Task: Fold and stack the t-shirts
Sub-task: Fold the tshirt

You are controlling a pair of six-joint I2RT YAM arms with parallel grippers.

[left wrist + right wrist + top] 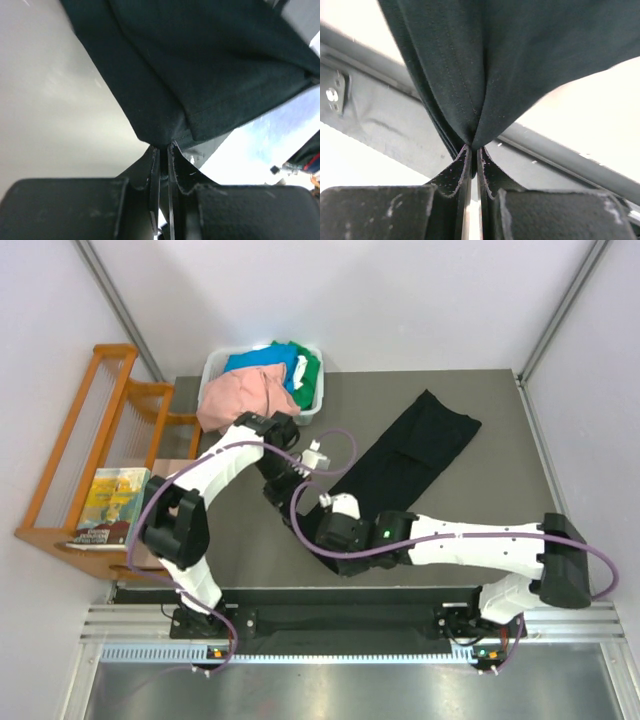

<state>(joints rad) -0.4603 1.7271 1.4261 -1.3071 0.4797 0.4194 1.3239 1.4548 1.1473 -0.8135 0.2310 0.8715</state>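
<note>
Black t-shirt (415, 455) pinched (bunched) in left pincer (164, 146) and right pincer (472, 147).

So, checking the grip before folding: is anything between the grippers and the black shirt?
Nothing visible: the left gripper and right gripper each pinch the black shirt directly; the white bin sits apart, far left.

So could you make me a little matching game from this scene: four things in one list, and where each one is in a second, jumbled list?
Things:
1. black t-shirt
2. salmon-pink t-shirt
3. blue t-shirt
4. book

Places:
A. lying on the wooden rack beside the table
B. spilling over the white bin's near rim
C. pinched in both arms' jaws, far end on the table
D. inside the bin, towards the back

Pairs: 1-C, 2-B, 3-D, 4-A
</note>
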